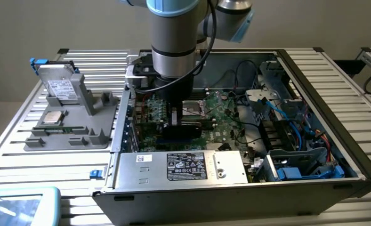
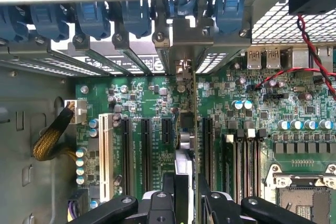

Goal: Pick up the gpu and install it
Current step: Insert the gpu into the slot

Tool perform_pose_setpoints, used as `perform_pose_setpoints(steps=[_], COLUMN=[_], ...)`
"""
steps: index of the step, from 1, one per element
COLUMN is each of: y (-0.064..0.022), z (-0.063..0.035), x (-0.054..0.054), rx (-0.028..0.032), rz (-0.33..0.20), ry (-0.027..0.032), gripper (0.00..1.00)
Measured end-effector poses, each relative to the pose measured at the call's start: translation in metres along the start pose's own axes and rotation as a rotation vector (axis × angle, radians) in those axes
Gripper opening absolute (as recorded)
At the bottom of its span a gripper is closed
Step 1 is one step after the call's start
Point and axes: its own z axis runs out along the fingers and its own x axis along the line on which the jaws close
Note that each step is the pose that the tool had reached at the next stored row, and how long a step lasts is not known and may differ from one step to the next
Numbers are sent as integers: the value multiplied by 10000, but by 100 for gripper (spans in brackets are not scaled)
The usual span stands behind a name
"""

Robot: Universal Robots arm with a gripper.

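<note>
Grip: my gripper (image 2: 188, 196) is clamped on the gpu (image 2: 194, 129), with a finger (image 2: 176, 190) pressed on each face of the card.
Where I am: in the exterior view my gripper (image 1: 180, 123) is low inside the open computer case (image 1: 355, 155), over the motherboard (image 1: 220, 117).
Gpu, wrist view: I see it edge-on, a thin green board running from my fingers toward the rear wall of the case. Its metal bracket (image 2: 181, 66) sits up against the slot openings there. Black expansion slots (image 2: 144, 145) lie on either side of it.
Seating: I cannot tell whether its lower edge is in a slot or just above one.
Gpu, exterior view: the dark cooler block (image 1: 190, 125) shows just under my wrist, near the processor socket (image 1: 192, 107). My arm hides the rest of the card.
Exterior view adds: a grey holder (image 1: 97, 134) sits on the slatted table (image 1: 22, 160) at the exterior view's left. A hard drive (image 1: 61, 85) stands upright in it. The power supply (image 1: 185, 165) lies along the case's near edge.
Wrist view adds: blue latches (image 2: 94, 17) line the rear wall. On the board are a white slot (image 2: 105, 150), a yellow-sleeved cable (image 2: 50, 140), and red and black wires (image 2: 310, 51).
</note>
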Motion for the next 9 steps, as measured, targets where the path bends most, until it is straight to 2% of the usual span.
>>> perform_pose_setpoints(steps=[9], y=[0], z=[9], x=[0], rx=[-5], rz=[0], ry=[2], gripper=[27])
